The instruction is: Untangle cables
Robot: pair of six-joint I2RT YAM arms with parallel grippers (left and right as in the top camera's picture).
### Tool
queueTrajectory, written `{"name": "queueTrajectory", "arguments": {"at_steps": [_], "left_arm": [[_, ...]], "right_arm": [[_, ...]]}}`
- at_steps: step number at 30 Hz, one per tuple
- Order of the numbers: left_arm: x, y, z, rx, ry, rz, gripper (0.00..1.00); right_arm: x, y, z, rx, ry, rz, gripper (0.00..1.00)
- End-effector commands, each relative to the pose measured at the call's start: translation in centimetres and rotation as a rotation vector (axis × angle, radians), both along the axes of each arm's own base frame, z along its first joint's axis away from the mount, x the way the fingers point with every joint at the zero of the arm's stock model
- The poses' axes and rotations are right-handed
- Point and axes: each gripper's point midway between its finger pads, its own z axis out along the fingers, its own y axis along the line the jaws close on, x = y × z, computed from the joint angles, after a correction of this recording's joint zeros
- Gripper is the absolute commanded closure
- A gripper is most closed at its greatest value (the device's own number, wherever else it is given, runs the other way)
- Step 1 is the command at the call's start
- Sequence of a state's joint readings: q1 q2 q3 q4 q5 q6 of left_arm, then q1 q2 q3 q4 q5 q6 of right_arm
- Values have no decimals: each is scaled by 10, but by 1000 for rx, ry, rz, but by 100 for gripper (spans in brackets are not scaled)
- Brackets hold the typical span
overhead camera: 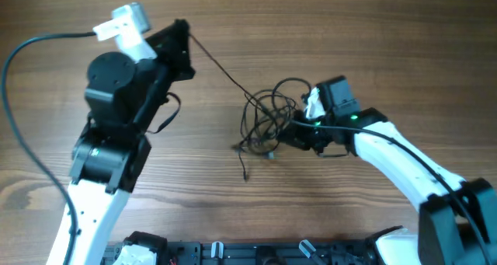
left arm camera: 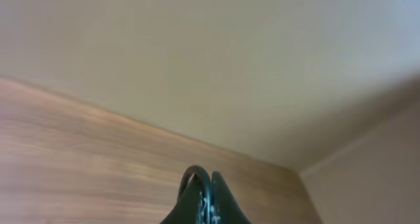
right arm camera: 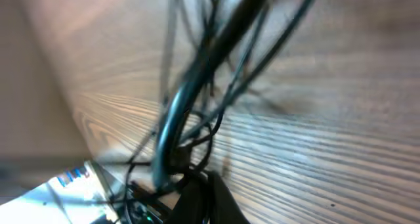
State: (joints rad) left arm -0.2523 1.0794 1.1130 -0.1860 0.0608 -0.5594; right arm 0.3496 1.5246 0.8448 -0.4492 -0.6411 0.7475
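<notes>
Because the left claw [overhead camera: 185, 35] and right claw [overhead camera: 292, 130] both clench the cables [overhead camera: 264, 109], pulling apart could tighten the knot.

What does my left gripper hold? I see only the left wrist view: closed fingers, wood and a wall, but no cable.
Observer: In the overhead view, the left gripper holds one strand of the cables. The strand runs straight from it to the bundle and looks taut.
Operator: Where does the bundle lie?
Observer: It lies on the table, about midway between the two arms.
Operator: And the right gripper?
Observer: The right gripper is at the bundle's edge nearest its own arm. In the right wrist view its fingers look closed among the strands.
</notes>
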Motion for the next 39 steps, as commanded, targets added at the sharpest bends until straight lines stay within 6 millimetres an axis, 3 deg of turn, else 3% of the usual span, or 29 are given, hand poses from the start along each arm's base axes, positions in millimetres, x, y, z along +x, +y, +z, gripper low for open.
{"name": "queueTrajectory", "arguments": {"at_steps": [1, 2, 5, 8, 10, 12, 15, 17, 19, 22, 23, 24, 25, 26, 28, 31, 33, 36, 39], "left_arm": [[-4, 19, -22, 29, 105, 82, 96], [-6, 20, -48, 57, 204, 81, 96], [-8, 22, -96, 112, 378, 88, 96], [-1, 62, -129, 186, 488, 270, 96], [-1, 93, -138, 137, 534, 381, 96], [-2, 119, -138, 77, 547, 468, 96], [-8, 160, -140, -35, 569, 609, 96], [-12, 175, -143, -74, 584, 647, 96], [-17, 184, -146, -89, 604, 665, 96], [-19, 183, -152, -89, 629, 662, 96], [-17, 178, -154, -98, 638, 627, 94], [-14, 169, -158, -116, 655, 579, 83], [-9, 159, -166, -119, 684, 509, 44], [-7, 153, -173, -129, 706, 471, 27], [0, 133, -186, -138, 748, 337, 10], [9, 77, -205, -168, 786, -21, 9], [11, 43, -206, -219, 781, -201, 9], [12, 0, -200, -256, 757, -368, 3], [12, -38, -188, -256, 719, -452, 0]], "right_arm": [[25, -11, 27, -19, -142, -28, 96], [32, -13, 34, -19, -180, -42, 96], [45, -12, 45, -9, -283, -23, 96], [57, -40, 29, -177, -296, -111, 96], [59, -80, 11, -363, -262, -206, 96], [59, -107, 4, -459, -238, -266, 96], [63, -136, 2, -497, -219, -326, 96], [66, -149, 2, -506, -219, -344, 96], [67, -145, 4, -458, -238, -292, 96], [68, -119, 14, -340, -307, -153, 96], [68, -110, 18, -292, -331, -116, 96], [70, -102, 24, -248, -363, -85, 96], [76, -91, 37, -185, -421, -51, 95], [80, -87, 46, -163, -438, -44, 96], [87, -78, 72, -113, -501, 0, 96], [93, -59, 119, -52, -627, 122, 95], [84, -40, 138, -13, -708, 251, 95], [71, -17, 160, 63, -816, 377, 95], [74, -15, 179, 48, -884, 368, 96]]}}
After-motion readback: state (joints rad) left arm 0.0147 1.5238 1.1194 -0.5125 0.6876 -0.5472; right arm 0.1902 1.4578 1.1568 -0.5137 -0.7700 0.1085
